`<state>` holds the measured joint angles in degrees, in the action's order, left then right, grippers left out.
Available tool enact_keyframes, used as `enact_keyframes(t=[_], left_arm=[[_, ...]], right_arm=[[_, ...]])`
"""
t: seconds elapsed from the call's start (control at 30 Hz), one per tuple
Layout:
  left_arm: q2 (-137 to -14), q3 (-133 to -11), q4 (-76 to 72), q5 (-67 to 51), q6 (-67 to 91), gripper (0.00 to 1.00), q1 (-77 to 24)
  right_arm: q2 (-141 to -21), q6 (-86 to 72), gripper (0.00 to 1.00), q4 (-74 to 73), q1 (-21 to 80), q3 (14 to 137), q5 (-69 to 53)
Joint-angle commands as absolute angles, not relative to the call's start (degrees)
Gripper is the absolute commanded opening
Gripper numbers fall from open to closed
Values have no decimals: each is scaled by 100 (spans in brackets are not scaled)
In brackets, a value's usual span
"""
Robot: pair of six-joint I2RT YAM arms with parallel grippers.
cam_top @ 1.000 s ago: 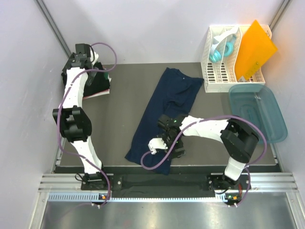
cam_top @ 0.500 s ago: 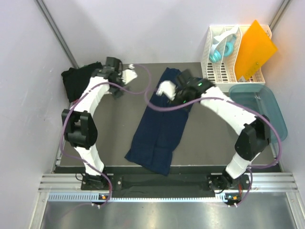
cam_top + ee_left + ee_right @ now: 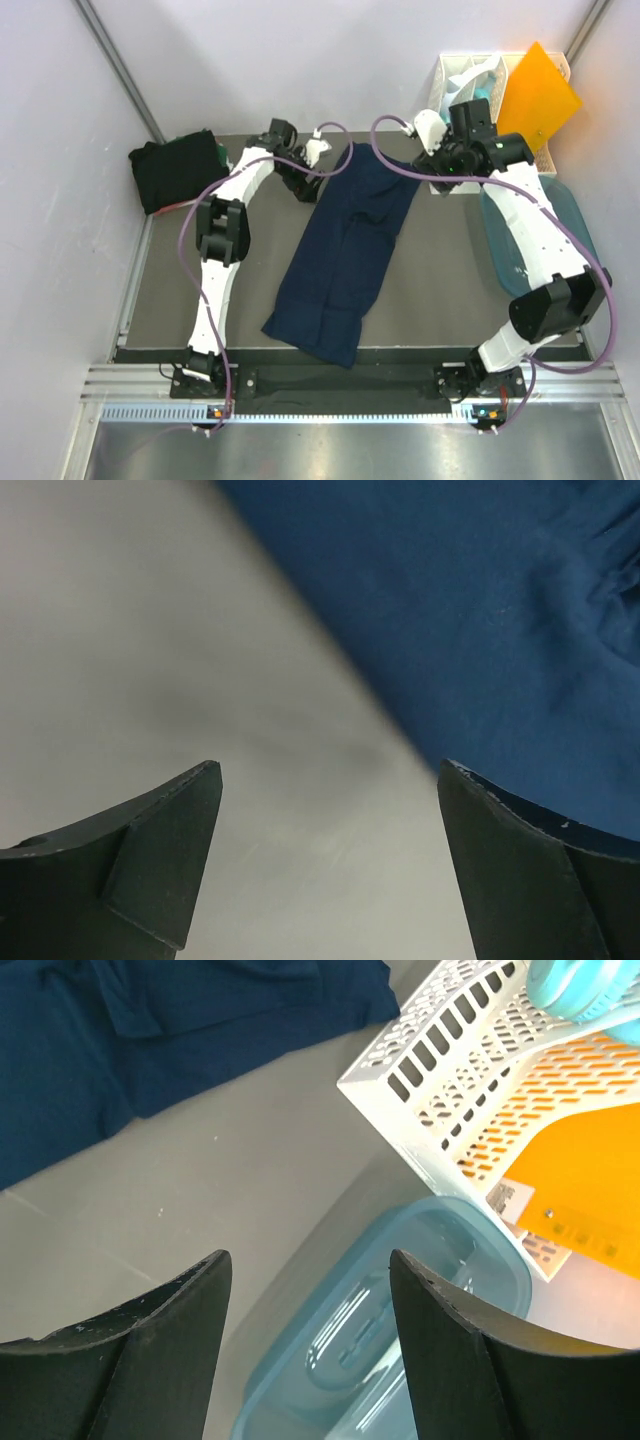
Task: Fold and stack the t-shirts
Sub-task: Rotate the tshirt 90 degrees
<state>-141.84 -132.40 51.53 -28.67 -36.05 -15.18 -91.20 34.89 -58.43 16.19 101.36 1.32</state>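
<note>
Since half a second ago the right arm has swung off the navy shirt [image 3: 345,250] toward the far right corner, and the left arm has reached from the far left in to the shirt's far left edge.

Nearest the arm bases, the shirt's hem end lies on the grey table [image 3: 240,270]. The shirt is a long narrow strip, folded lengthwise, and runs at a slant from near centre up to the far middle. It lies flat, with nothing gripping it.

On the right, past the middle of the table, a teal tub [image 3: 420,1225] sits partly under the right arm.

Farther back, the left claw [image 3: 330,770] hangs low over the table just beside the shirt's edge. Its fingers are spread wide with nothing between them. The right claw [image 3: 310,1257] is raised over bare table between the shirt's far right corner and a white slotted rack [image 3: 450,1070]. Its fingers are also apart and empty.

The rack holds an orange folder [image 3: 590,1160] and teal headphones [image 3: 580,985]. In the far left corner, well apart from the navy shirt, lies a pile of black shirts [image 3: 175,172].
</note>
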Motion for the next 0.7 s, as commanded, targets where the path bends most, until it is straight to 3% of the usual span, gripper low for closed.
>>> enact_keyframes(t=[0.0,0.37,0.57,0.63,0.67], left_arm=[[-14668,-13535,5204,-3875,-2945,91,-1485],[-14976,-13377,4703,-4772,-1996,88,-1494],[-15082,-13316,4465,-4913,-1574,81,-1512],[-15091,-13184,4368,-4922,-1468,73,-1538],[-15100,-13149,4368,-4931,-1476,56,-1547]], right_arm=[[-8649,3428,65,-6099,1591,10274,246],[-8797,3498,64,-6003,1582,10687,150],[-9009,3472,62,-6038,1582,10916,26],[-9018,3463,62,-6029,1573,10864,26],[-9026,3445,61,-6021,1573,10855,-113]])
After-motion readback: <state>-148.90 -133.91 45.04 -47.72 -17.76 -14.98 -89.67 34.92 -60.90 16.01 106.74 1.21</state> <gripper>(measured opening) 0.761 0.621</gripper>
